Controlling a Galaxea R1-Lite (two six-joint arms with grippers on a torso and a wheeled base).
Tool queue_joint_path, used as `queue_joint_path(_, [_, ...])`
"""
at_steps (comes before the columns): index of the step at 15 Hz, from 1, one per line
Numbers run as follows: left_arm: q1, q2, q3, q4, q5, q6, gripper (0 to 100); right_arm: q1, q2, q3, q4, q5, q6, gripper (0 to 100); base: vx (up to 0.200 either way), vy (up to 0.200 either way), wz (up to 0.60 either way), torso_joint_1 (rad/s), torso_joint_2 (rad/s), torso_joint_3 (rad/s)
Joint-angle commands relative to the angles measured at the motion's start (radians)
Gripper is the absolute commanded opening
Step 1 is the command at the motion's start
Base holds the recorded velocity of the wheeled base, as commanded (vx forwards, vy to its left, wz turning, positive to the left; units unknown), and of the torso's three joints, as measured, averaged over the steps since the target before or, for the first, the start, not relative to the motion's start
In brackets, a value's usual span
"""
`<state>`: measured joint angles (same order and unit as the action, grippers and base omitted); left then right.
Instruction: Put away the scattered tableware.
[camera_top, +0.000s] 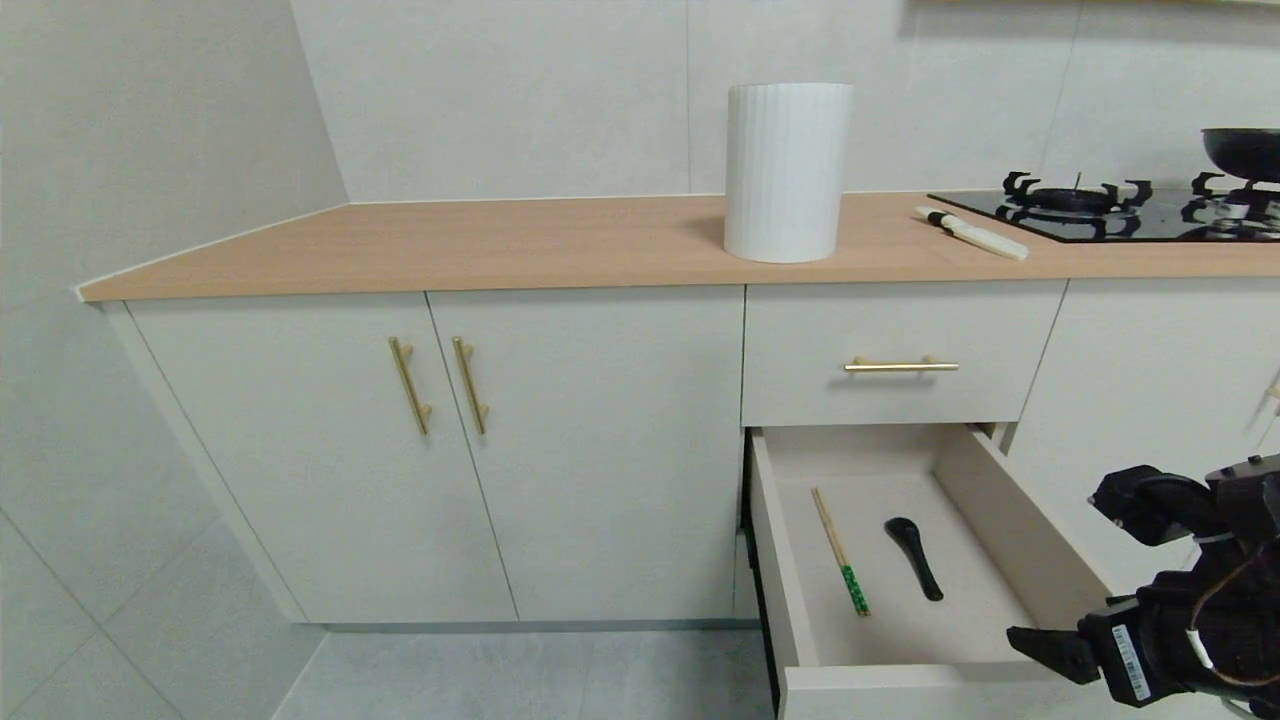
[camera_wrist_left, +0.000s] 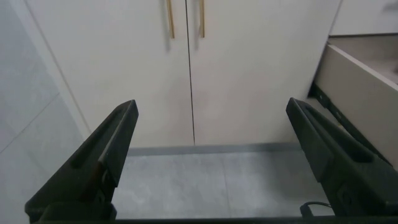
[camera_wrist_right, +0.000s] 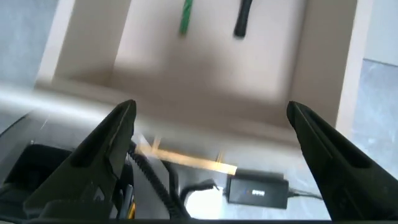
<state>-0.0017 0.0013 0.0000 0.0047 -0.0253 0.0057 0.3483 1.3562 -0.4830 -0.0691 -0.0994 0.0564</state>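
Both the left fingers (camera_wrist_left: 106, 155) and right fingers (camera_wrist_right: 102, 152) are gaping wide, holding nothing; beyond the right fingers, green-tipped wooden chopsticks (camera_top: 840, 553) and a black spoon (camera_top: 913, 557) are lying inside the open white drawer (camera_top: 1010, 520).

Left hand (camera_wrist_left: 211, 106), its two dark fingers (camera_wrist_left: 106, 155) spread wide apart. Beyond it stand two pale cabinet doors (camera_wrist_left: 249, 68), each bearing an upright gold handle (camera_wrist_left: 170, 18) close to the shared seam. Grey tiled floor (camera_wrist_left: 205, 180) lies below the doors. The side wall of a pulled-out drawer (camera_wrist_left: 357, 74) stands beside them.
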Motion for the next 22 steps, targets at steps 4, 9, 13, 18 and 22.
queue_joint_path(4, [0.000,0.000,0.000,0.000,-0.001,0.000,100,0.143,0.017,0.009,0.115,0.049,0.002,100,0.000,0.000,0.00,0.000,0.00,0.000])
queue_joint_path(9, [0.000,0.000,0.000,0.000,-0.001,0.000,100,0.158,0.129,0.015,0.141,0.132,0.002,100,0.000,0.000,0.00,0.000,0.00,0.000])
queue_joint_path(13, [0.000,0.000,0.000,0.000,-0.001,0.000,100,0.155,0.251,0.006,0.114,0.119,0.016,100,0.000,0.000,0.00,0.000,0.00,0.000])
queue_joint_path(18, [0.000,0.000,0.000,0.000,-0.001,0.000,100,0.141,0.380,-0.019,-0.012,0.013,0.142,100,0.000,0.000,0.00,0.000,0.00,0.000])
queue_joint_path(22, [0.000,0.000,0.000,0.000,-0.001,0.000,100,0.141,0.420,-0.045,-0.014,-0.039,0.186,100,0.000,0.000,0.00,0.000,0.00,0.000])
